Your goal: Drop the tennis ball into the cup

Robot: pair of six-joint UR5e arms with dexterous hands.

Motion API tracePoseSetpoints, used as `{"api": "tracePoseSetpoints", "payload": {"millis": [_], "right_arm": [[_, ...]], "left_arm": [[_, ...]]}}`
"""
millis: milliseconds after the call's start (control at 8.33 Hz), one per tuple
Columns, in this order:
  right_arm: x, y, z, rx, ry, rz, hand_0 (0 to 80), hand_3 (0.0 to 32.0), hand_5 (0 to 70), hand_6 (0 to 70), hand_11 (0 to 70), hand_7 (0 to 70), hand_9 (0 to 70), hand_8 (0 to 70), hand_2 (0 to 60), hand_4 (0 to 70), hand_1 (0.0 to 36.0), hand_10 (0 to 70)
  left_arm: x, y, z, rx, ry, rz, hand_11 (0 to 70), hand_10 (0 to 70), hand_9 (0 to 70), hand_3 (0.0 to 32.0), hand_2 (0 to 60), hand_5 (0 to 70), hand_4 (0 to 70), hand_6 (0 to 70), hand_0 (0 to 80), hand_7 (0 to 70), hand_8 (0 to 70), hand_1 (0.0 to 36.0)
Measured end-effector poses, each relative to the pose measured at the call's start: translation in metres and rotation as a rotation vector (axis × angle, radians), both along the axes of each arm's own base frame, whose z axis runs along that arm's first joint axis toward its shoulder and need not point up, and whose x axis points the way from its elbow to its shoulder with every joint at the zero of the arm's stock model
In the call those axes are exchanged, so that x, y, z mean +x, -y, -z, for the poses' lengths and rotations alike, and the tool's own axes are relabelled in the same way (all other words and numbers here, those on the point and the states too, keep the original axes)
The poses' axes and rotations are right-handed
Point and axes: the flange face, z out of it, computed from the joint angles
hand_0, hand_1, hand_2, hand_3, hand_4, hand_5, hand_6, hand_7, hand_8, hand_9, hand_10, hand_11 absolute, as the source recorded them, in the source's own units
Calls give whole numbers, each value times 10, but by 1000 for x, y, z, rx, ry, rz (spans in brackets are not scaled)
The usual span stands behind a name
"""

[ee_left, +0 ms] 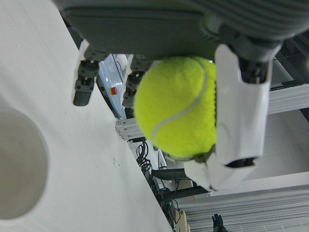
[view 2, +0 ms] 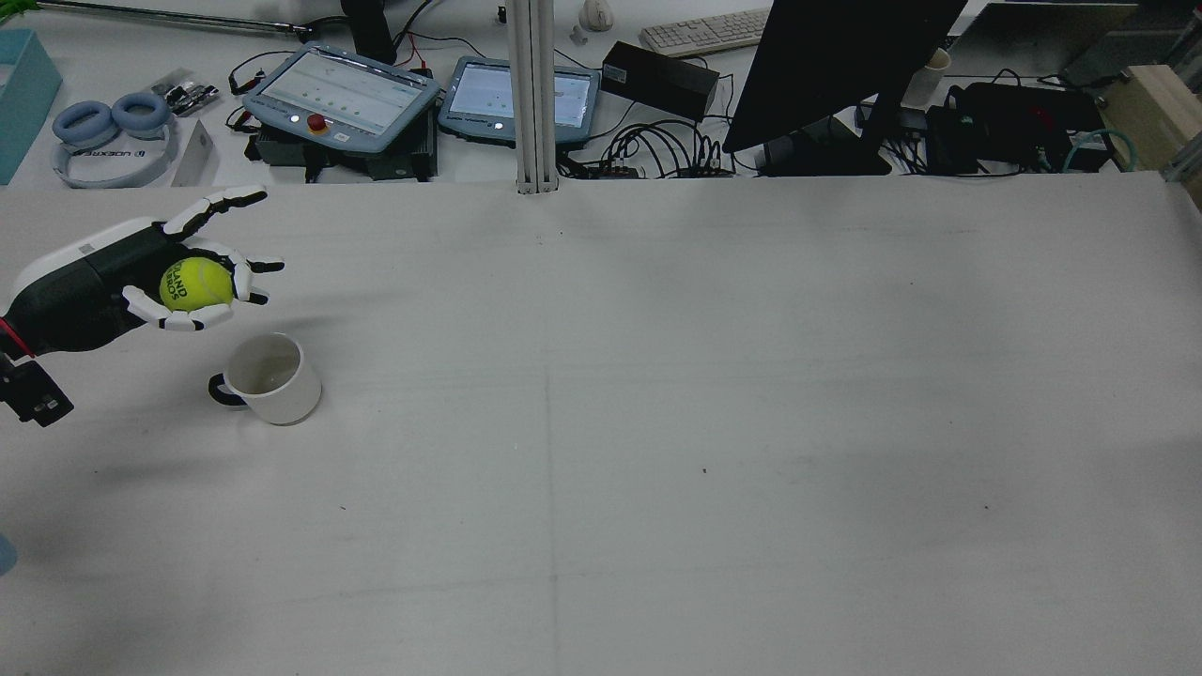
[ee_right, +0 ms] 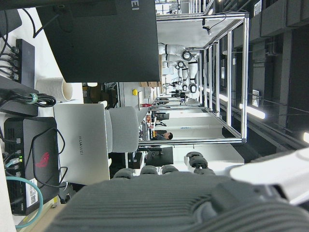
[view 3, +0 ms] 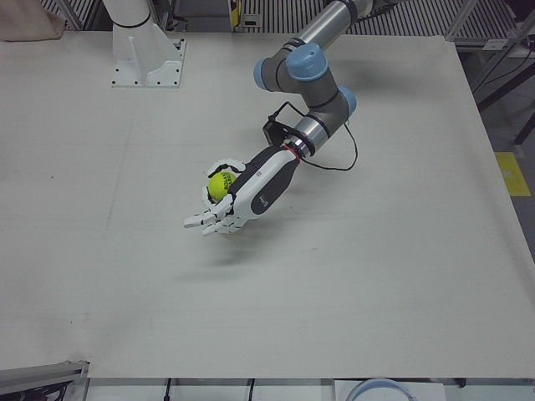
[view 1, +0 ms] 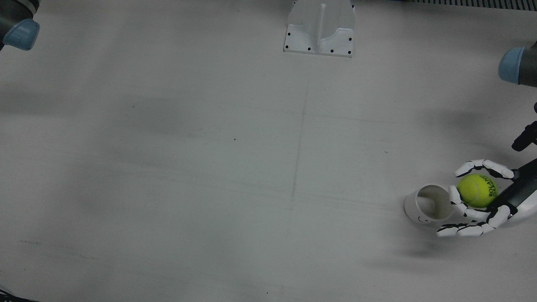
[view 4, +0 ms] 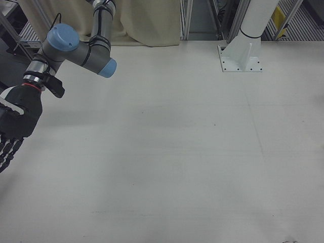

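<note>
My left hand (view 2: 94, 282) is shut on a yellow-green tennis ball (view 2: 195, 284) and holds it above the table, with some fingers spread. A white cup (view 2: 270, 377) with a dark handle stands upright and empty just beside and below the ball. In the front view the ball (view 1: 477, 191) is right of the cup (view 1: 430, 204), not over its opening; the hand (view 1: 499, 216) curls round it. The left hand view shows the ball (ee_left: 176, 106) close up and the cup rim (ee_left: 19, 164). My right hand (view 4: 12, 126) hangs at the far side, open and empty.
A white pedestal (view 1: 319, 29) is bolted at the table's far edge. Beyond the table's back edge stand two tablets (view 2: 343, 94), headphones (view 2: 108, 127), a monitor (view 2: 836, 66) and cables. The left arm's elbow (view 3: 305, 71) is raised over the table.
</note>
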Motion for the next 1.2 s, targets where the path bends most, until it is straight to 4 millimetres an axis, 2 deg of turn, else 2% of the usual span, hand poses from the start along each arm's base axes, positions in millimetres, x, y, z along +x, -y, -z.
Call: {"api": "tracePoseSetpoints", "payload": {"millis": [120,240,360,480,600,720,840,960,1080,1200], "right_arm": [[0,0,0,0,0,0,0,0,0,0,0,0,0,0,0,0,0,0],[0,0,0,0,0,0,0,0,0,0,0,0,0,0,0,0,0,0],[0,0,0,0,1,0,0,0,0,0,0,0,0,0,0,0,0,0],[0,0,0,0,1,0,0,0,0,0,0,0,0,0,0,0,0,0],[0,0,0,0,1,0,0,0,0,0,0,0,0,0,0,0,0,0],[0,0,0,0,1,0,0,0,0,0,0,0,0,0,0,0,0,0],[0,0,0,0,1,0,0,0,0,0,0,0,0,0,0,0,0,0],[0,0,0,0,1,0,0,0,0,0,0,0,0,0,0,0,0,0],[0,0,0,-1,1,0,0,0,0,0,0,0,0,0,0,0,0,0],[0,0,-1,-2,1,0,0,0,0,0,0,0,0,0,0,0,0,0]], "left_arm": [[-2,-3,-5,-3,2,-1,208,125,84,320,377,183,0,261,613,185,219,325],[-2,-5,-8,-4,3,-2,190,116,60,320,354,198,0,407,562,138,237,265],[-2,-6,-9,-5,4,-4,161,99,47,320,298,162,0,279,524,142,201,229],[-1,-6,-10,-5,4,-5,157,96,45,320,314,166,0,358,522,125,217,227],[0,-6,-11,-6,5,-7,163,99,51,320,304,150,0,203,532,154,187,247],[1,-6,-11,-8,4,-8,170,102,47,320,352,192,0,398,550,121,221,256],[1,-6,-9,-9,-2,-13,176,106,49,320,378,202,0,439,560,118,225,269],[-4,-3,-10,-24,-18,-13,187,112,59,320,390,192,0,366,584,140,208,298],[-33,8,-14,-52,-36,31,209,126,61,320,425,219,0,487,606,132,227,311],[-77,24,-22,-78,-42,103,226,136,72,320,420,200,0,376,627,167,203,335]]}}
